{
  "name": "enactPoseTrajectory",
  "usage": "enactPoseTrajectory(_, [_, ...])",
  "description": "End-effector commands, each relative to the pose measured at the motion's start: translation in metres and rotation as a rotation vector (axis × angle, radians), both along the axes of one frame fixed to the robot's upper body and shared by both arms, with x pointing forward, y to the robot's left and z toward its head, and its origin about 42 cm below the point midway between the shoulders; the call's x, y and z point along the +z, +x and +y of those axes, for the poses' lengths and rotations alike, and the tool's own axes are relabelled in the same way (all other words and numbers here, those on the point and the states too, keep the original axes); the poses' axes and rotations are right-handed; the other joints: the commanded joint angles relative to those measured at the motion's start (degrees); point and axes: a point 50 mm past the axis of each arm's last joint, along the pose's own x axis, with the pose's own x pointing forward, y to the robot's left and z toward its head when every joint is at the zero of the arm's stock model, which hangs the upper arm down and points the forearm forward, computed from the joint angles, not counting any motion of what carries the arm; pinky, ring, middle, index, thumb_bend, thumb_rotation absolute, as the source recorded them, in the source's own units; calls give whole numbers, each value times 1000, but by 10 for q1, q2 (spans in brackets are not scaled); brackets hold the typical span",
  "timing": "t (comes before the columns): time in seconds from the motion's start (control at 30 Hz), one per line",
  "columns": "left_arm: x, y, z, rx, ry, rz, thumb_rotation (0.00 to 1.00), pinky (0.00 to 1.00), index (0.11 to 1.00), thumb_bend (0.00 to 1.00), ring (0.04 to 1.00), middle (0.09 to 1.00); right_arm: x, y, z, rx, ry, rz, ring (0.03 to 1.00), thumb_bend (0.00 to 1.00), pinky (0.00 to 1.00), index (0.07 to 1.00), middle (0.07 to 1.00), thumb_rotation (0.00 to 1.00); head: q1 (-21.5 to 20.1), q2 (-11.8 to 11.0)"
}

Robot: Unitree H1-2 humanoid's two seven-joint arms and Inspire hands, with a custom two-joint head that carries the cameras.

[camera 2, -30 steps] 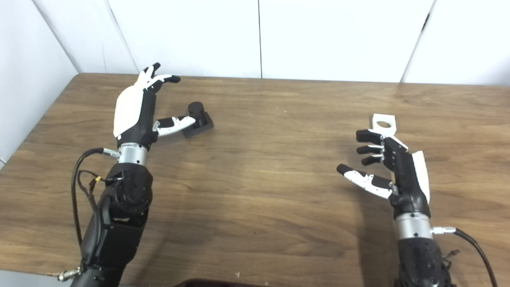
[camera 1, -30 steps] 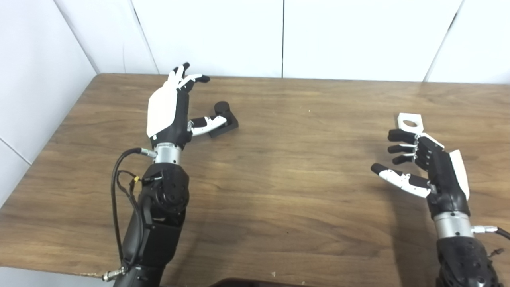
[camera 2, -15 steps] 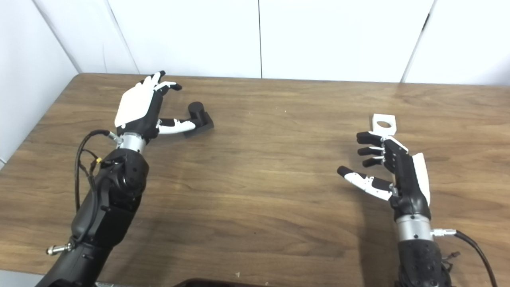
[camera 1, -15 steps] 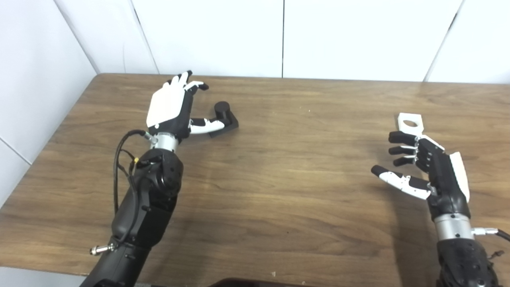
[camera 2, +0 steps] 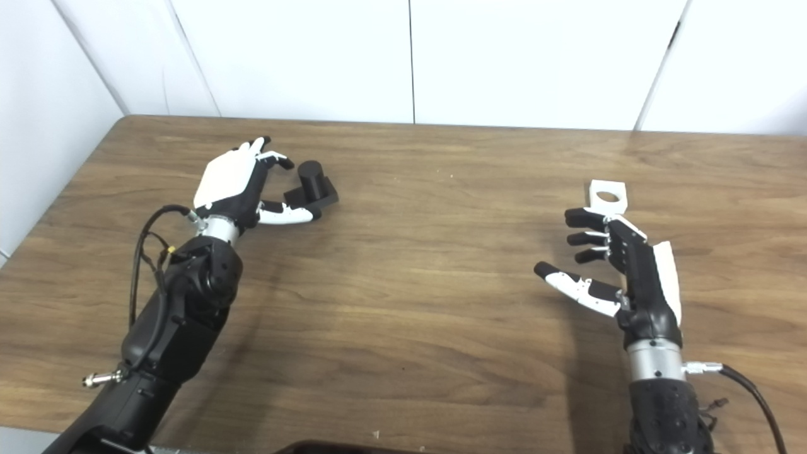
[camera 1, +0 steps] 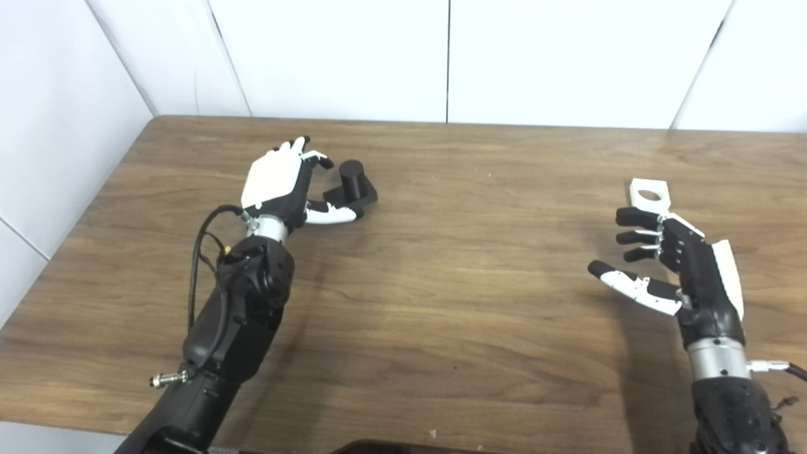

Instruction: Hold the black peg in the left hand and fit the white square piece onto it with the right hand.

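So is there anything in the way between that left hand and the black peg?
Nothing visible. The left hand is open right beside the black peg, with only bare table between the fingers and the peg.

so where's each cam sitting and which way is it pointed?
Left eye view: on the head, looking down and forward over the table toward the white wall; both forearms show, with the left hand by the peg and the right hand near the square piece.
Right eye view: on the head beside it, set a little to the right, facing the same way; the same arms and hands show.
Shared: both show the whole scene, with everything sitting further left in the right eye view.
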Motion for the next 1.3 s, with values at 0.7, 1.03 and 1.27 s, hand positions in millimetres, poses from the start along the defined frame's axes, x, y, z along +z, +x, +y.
enactPoseTrajectory(0.7, [-6,26,6,0,-35,3,383,1000,645,830,1000,994,17,-6,4,-12,9,-84,627,563,501,669,703,0,-14,7])
enactPoseTrajectory(1.03, [-7,29,7,-18,-44,24,169,1000,498,585,1000,929,17,-11,3,-22,17,-73,626,547,504,665,698,0,-13,13])
enactPoseTrajectory(1.27, [-7,28,6,-29,-44,28,88,1000,485,515,1000,912,18,-10,1,-22,11,-76,616,534,494,664,695,0,-12,15])
